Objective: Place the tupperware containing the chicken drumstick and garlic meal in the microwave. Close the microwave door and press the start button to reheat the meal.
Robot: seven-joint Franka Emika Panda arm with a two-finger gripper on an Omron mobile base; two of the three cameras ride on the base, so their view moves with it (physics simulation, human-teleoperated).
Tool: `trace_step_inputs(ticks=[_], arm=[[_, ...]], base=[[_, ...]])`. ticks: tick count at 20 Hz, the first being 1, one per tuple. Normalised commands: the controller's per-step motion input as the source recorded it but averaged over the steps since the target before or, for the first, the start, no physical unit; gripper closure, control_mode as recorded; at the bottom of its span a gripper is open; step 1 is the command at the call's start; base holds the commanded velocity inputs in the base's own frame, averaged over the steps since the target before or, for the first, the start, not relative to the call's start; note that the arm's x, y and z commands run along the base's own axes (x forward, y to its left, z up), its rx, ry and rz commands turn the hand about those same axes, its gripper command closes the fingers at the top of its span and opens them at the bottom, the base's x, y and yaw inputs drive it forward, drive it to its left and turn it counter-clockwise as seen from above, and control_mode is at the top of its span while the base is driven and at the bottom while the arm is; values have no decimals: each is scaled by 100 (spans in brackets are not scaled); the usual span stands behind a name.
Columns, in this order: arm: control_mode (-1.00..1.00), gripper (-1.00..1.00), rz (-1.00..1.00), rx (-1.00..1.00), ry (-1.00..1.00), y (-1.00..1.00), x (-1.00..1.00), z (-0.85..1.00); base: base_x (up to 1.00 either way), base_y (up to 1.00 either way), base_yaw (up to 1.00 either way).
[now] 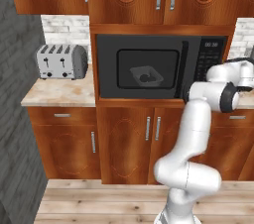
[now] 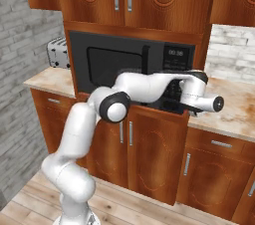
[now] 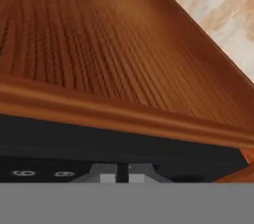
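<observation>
Tupperware (image 1: 146,75) sits inside microwave (image 1: 159,66), seen through window of closed microwave door (image 1: 143,67), brown meal lump (image 1: 144,77) in it. My hand (image 3: 123,173) at keypad panel (image 1: 210,59), right side; fingers nearly together, grasping nothing I see. Toaster (image 1: 62,61) on desk (image 1: 62,92), far left.

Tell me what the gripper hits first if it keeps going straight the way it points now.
Most likely the microwave's keypad panel: the gripper, jaws nearly together, points at its lower edge, seemingly almost touching, though depth is unclear.
</observation>
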Motion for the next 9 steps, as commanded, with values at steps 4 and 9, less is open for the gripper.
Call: trace_step_inputs(ticks=[4, 9], arm=[[-100, 100, -23, -17, 0, 93, 53, 0], [-100, 100, -32, -20, 5, 100, 59, 0]], base=[[0, 0, 0], [0, 0, 0]])
